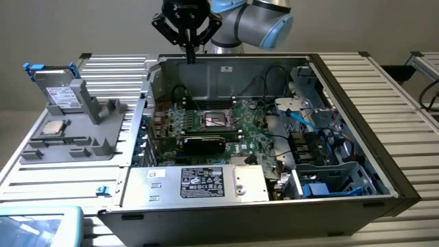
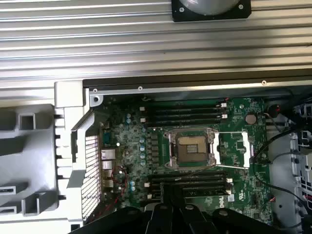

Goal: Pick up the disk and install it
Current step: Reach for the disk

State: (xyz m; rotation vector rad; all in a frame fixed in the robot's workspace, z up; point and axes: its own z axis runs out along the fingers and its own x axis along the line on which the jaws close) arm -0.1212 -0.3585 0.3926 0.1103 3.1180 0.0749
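Note:
The disk (image 1: 60,88), silver-grey with a white label and a blue carrier frame, stands upright in a grey holder (image 1: 82,136) at the exterior view's left, outside the computer case. My gripper (image 1: 190,55) hangs high over the back wall of the open case (image 1: 343,98), well away from the disk. Its black fingers are shut together with nothing between them. In the wrist view the gripper (image 2: 174,210) looks down on the green motherboard (image 2: 195,146) and its bare CPU socket (image 2: 191,149).
A small square CPU chip (image 1: 53,127) lies on the grey holder. A silver box with a black-and-white label (image 1: 205,182) fills the case's near side. A metal drive cage (image 1: 329,177) with blue parts sits at the case's near right. Cables cross the case's right side.

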